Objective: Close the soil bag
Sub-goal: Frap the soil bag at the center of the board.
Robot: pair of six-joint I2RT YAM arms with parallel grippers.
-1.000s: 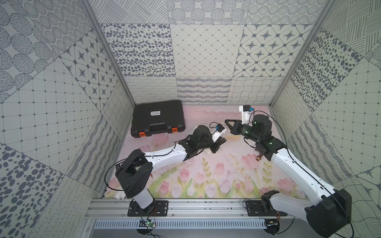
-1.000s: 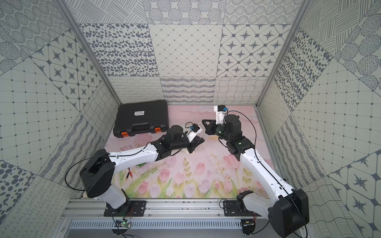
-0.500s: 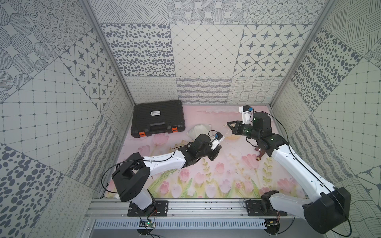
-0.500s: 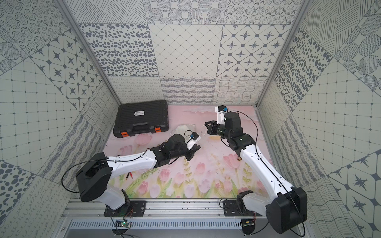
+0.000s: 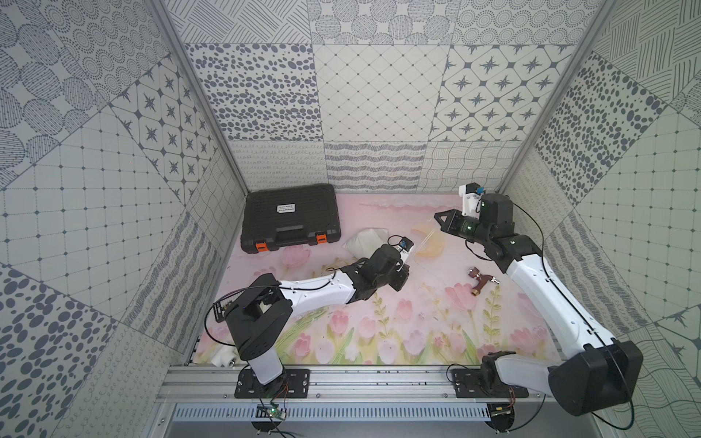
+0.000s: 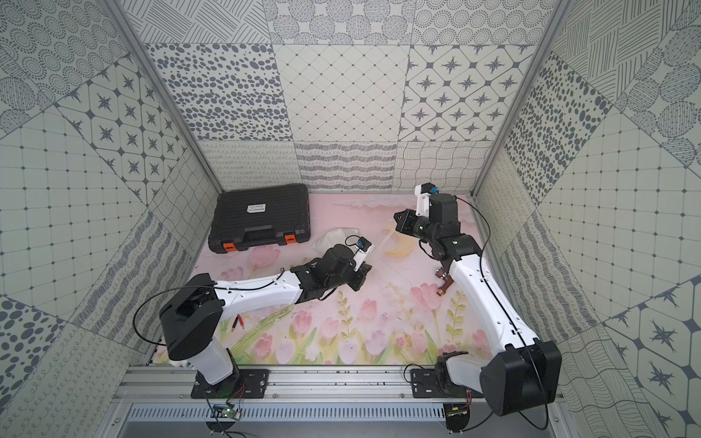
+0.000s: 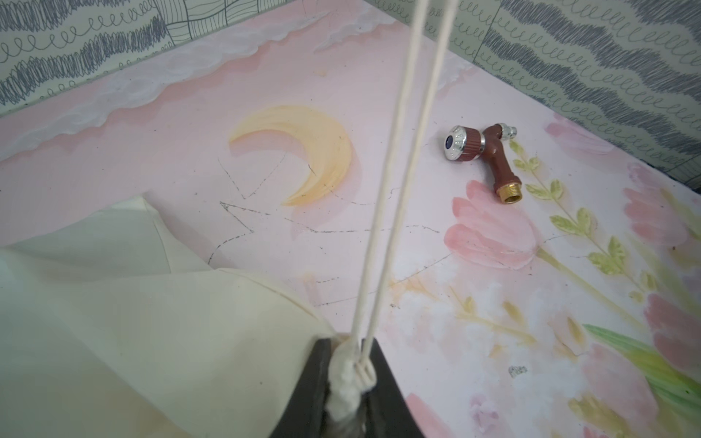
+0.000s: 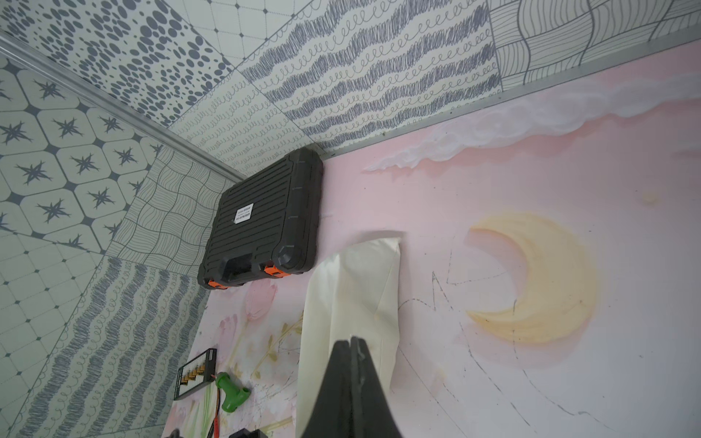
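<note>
Left gripper (image 7: 347, 343): jaws narrow, closed around the bunched neck of the soil bag (image 7: 113, 303). The cloth is puckered tight between the fingers (image 7: 303, 383).
Right gripper (image 8: 351, 339): jaws pressed together. Two cords (image 7: 402, 151) run taut from the bag's neck up toward it, so I take it to be pinching their ends.
Soil bag: lying on the mat (image 5: 417, 333) toward the back, just beside the latch-side corner of the black case (image 5: 290, 216), with the painted moon (image 7: 322, 151) on its other side.
Step in hand: the cinch, with one gripper anchoring the neck while its partner draws the cords. The mouth looks gathered shut, so I'd call the job nearly done.
Next move: probably letting go. Slacken the cords first so the bag isn't jerked over, then free the neck gently.
Surface: pink mat painted with tulips and clouds, scribbled with thin dark lines. A brown tap fitting (image 7: 489, 151) lies well apart from the bag.
Room: patterned grey-and-white walls (image 5: 379, 94) close the bench in, and a metal rail (image 5: 379, 379) runs along the front.
</note>
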